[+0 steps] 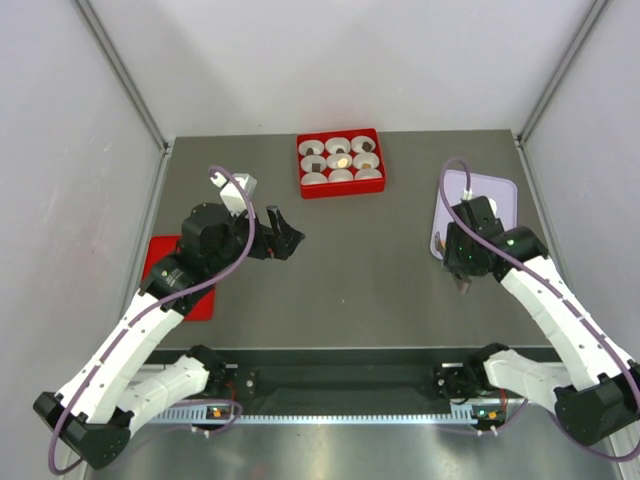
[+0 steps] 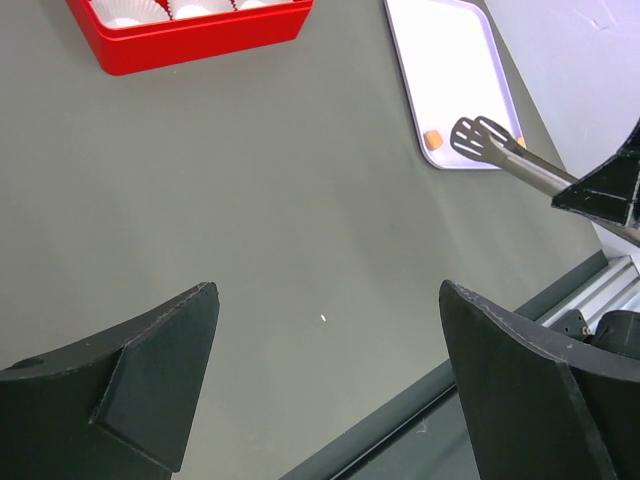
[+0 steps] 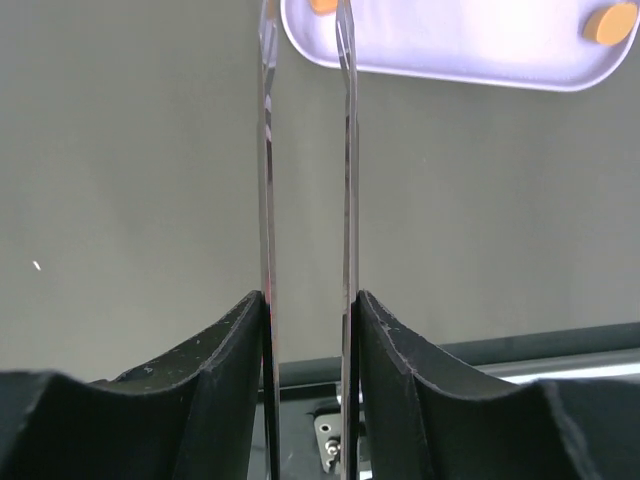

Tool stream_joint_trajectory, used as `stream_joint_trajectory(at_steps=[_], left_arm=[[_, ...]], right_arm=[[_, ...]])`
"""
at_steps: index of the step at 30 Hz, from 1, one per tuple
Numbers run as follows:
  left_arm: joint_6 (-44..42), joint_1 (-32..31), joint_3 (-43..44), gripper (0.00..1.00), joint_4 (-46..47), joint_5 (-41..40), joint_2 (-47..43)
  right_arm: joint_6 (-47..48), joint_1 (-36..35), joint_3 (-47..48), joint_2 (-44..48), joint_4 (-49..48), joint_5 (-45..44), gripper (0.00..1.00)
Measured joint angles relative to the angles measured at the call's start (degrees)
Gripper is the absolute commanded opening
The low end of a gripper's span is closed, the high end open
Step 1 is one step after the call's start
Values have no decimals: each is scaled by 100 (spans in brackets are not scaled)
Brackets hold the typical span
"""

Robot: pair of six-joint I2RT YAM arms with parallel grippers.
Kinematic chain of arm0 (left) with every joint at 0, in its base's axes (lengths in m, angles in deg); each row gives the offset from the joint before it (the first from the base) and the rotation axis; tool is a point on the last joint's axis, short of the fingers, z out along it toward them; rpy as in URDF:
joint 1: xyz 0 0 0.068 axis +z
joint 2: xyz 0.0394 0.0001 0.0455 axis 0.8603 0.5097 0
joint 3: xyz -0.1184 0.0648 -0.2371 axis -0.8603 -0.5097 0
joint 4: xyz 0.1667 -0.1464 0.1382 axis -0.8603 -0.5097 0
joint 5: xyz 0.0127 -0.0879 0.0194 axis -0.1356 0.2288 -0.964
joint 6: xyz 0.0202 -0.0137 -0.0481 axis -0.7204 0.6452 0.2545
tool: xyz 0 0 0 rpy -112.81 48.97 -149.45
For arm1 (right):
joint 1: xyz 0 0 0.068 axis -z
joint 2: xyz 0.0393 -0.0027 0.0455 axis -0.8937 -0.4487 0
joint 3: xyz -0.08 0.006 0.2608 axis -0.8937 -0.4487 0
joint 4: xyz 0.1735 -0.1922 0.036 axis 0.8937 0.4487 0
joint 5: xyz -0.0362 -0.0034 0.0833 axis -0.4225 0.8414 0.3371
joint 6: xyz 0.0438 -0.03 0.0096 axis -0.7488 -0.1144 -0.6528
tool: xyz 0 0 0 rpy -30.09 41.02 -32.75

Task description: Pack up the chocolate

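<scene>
Tan-orange chocolates lie on the lavender tray [image 1: 490, 190]: one [image 3: 604, 22] at the top right of the right wrist view and one [image 3: 322, 5] at the tong tips. The second also shows in the left wrist view [image 2: 433, 140]. My right gripper [image 1: 462, 272] [image 3: 307, 300] is shut on metal tongs [image 3: 345, 150] [image 2: 480, 140], whose tips are slightly apart at the tray's near edge. My left gripper [image 1: 285, 240] [image 2: 328, 290] is open and empty over bare table. The red box [image 1: 340, 163] holds white paper cups, some with a sweet [image 1: 343, 161].
A red lid [image 1: 175, 275] lies at the left under the left arm. The red box's corner [image 2: 190, 35] shows at the top of the left wrist view. The table's front rail [image 1: 340, 380] runs along the near edge. Grey walls close in the sides.
</scene>
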Motion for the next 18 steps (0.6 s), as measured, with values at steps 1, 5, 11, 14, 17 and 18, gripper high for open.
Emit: stream_joint_trajectory(at_steps=[1, 5, 11, 14, 17, 18], left_arm=[[7, 0, 0, 96, -2, 15, -4], [44, 0, 0, 96, -2, 48, -7], [92, 0, 0, 96, 2, 52, -7], [107, 0, 0, 96, 7, 52, -2], [107, 0, 0, 96, 33, 52, 0], [109, 0, 0, 96, 37, 52, 2]], right_arm=[[9, 2, -44, 13, -9, 2, 41], [70, 98, -293, 11, -39, 9, 41], [201, 269, -483, -120, -170, 13, 41], [275, 321, -487, -184, -378, 33, 41], [343, 369, -509, -245, -520, 52, 41], [365, 385, -509, -271, -560, 59, 41]])
